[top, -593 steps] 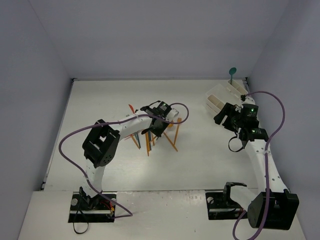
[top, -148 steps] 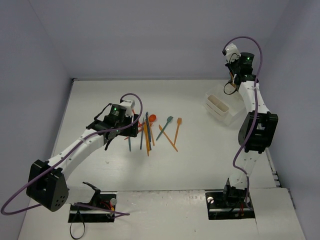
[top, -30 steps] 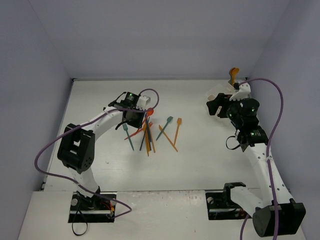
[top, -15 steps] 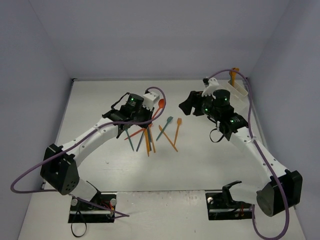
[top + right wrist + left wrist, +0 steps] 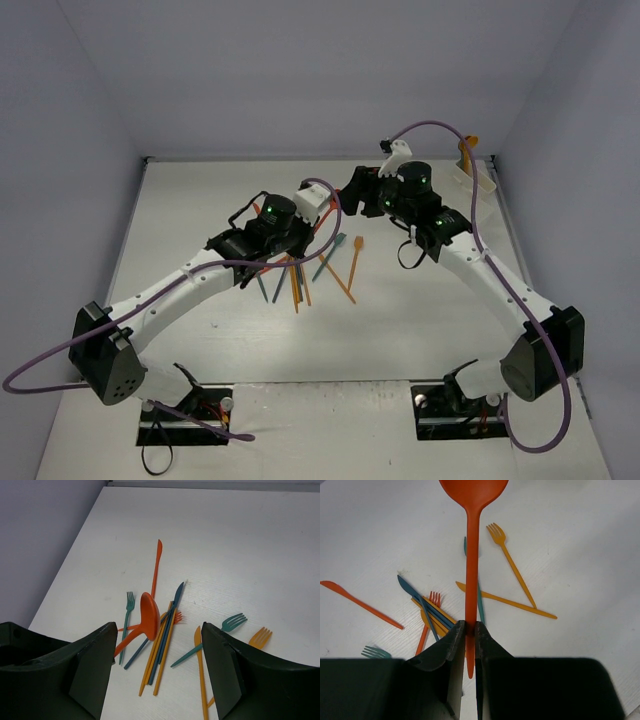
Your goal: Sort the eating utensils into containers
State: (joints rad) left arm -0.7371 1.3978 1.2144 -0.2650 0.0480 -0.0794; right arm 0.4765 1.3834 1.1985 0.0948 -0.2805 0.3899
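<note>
Above the utensil pile (image 5: 434, 616), left end effector (image 5: 468, 630) pinches orange spoon (image 5: 471, 555); right end effector (image 5: 159, 626) gapes.

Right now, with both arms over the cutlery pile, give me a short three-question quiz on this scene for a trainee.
1. True or false: the left claw is shut on the long orange plastic spoon.
2. The right claw is: A) open, holding nothing; B) shut on a fork; C) shut on a knife.
3. What colour is the small plastic fork at the lower left of the left wrist view?
Key: 1 true; 2 A; 3 teal.
</note>
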